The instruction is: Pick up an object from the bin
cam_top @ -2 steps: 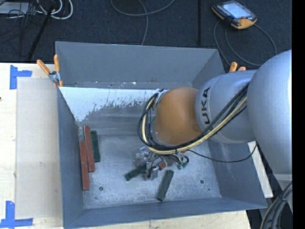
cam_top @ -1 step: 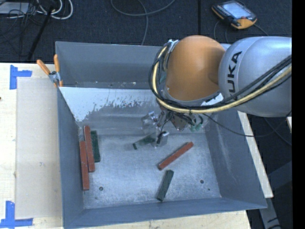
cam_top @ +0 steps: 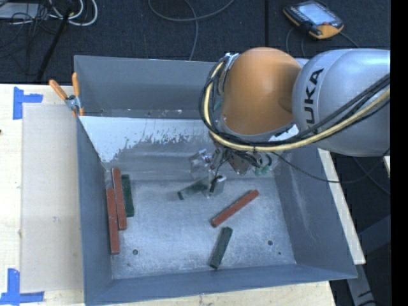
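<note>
Short dark green stick (cam_top: 191,191): lies flat on the bin floor at about 12 o'clock from the floor's centre, slanting. Its upper right end reaches up to the jaws.

Nearest the camera, at 5 o'clock on the floor of the bin (cam_top: 306,234): a dark green bar (cam_top: 221,247), lying flat and tilted, its near end close to the front wall.

Just beyond it, at 3 o'clock: a red-brown bar (cam_top: 234,208), flat, running diagonally. It sits near the green bar but does not touch it.

At 9 o'clock, along the left wall: two red-brown bars (cam_top: 113,225) lie lengthwise and side by side. A dark green strip (cam_top: 127,196) lies just beside them on the inner side. All three appear to touch or nearly so.

Further back, at 12 to 1 o'clock: the jaws are down near the floor at the short stick's upper right end. It cannot be told whether they are spread or closed, or whether the stick sits between them.

Farthest: the arm (cam_top: 344,101) enters from 3 o'clock, its orange cover (cam_top: 258,88) hanging over the back of the bin with cables looped around it.
</note>
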